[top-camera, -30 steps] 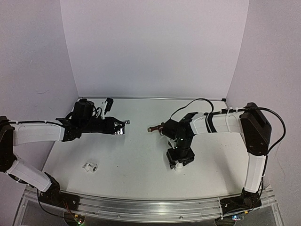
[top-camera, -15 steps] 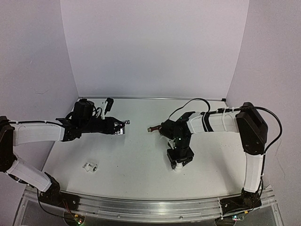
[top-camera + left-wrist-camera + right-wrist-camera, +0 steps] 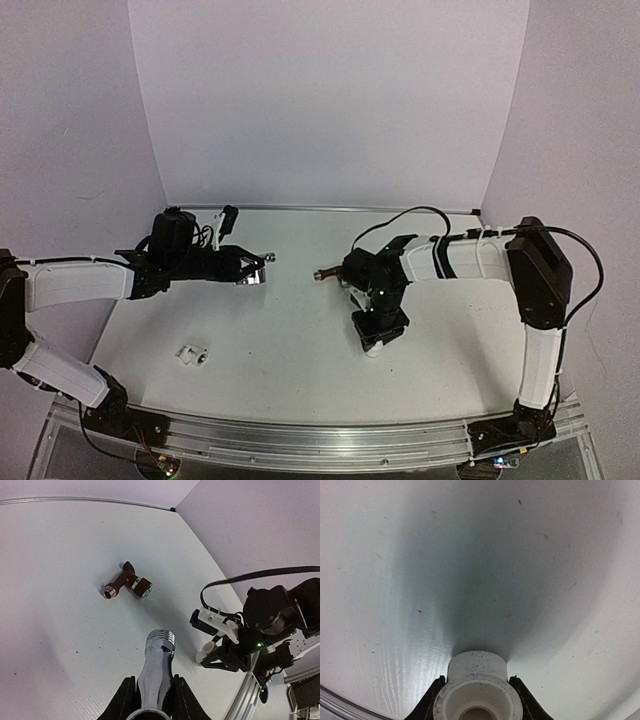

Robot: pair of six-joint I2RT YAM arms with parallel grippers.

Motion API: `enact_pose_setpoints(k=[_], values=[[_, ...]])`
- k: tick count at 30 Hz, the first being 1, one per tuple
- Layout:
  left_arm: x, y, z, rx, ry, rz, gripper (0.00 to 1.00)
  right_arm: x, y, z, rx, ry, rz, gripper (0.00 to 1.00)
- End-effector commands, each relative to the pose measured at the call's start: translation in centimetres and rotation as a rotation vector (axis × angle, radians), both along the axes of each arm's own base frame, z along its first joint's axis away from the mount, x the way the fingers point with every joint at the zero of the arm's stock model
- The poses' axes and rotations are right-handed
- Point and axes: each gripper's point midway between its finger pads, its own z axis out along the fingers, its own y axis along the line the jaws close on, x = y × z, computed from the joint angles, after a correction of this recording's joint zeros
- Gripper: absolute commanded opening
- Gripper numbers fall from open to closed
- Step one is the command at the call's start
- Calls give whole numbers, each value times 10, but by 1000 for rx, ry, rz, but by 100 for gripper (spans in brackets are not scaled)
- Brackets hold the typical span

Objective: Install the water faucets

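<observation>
Your left gripper clamps the chrome faucet level, threaded end forward for mating, while your right gripper pinches the upright white fitting, likely to steady it, and the brown faucet lies loose on the desk.

Chrome tap: shiny, ribbed end forward, held aloft. Brown tap: reddish, silvery knob, lying on its side, well apart.

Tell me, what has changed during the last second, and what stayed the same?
The right fingers closed in on the white pipe fitting standing on the table, and that arm shifted slightly toward the back. Unchanged: the left fingers grip the chrome faucet; the brown faucet and the second white fitting lie where they were.
</observation>
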Motion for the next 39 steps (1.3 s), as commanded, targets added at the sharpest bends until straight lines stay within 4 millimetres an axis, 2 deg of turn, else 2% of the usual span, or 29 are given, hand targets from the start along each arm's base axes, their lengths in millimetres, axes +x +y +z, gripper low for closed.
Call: enact_pose_setpoints(k=[1, 5, 7, 9, 13, 16, 21, 25, 29, 33, 39], values=[[-11, 3, 46, -170, 25, -95, 0, 53, 42, 81, 311, -322, 124, 0], [-22, 7, 64, -243, 70, -181, 0, 74, 61, 140, 531, -540, 228, 0], [-32, 5, 78, -274, 67, -249, 0, 79, 69, 172, 612, -672, 297, 0], [-48, 2, 96, -309, 66, -343, 0, 82, 75, 196, 672, -766, 359, 0], [-69, -1, 126, -364, 94, -467, 0, 72, 95, 244, 809, -961, 613, 0], [-79, -1, 144, -392, 130, -530, 0, 68, 107, 270, 861, -1068, 732, 0], [-84, -3, 158, -421, 220, -564, 0, 41, 121, 297, 952, -1172, 1014, 0], [-85, -3, 164, -436, 281, -570, 0, 21, 126, 304, 986, -1257, 1230, 0], [-83, -4, 172, -450, 319, -551, 0, 20, 127, 316, 989, -1321, 1312, 0], [-78, -5, 181, -460, 320, -537, 0, 12, 131, 337, 1063, -1358, 1379, 0], [-76, -6, 186, -466, 326, -536, 0, 21, 146, 348, 1097, -1374, 1401, 0]])
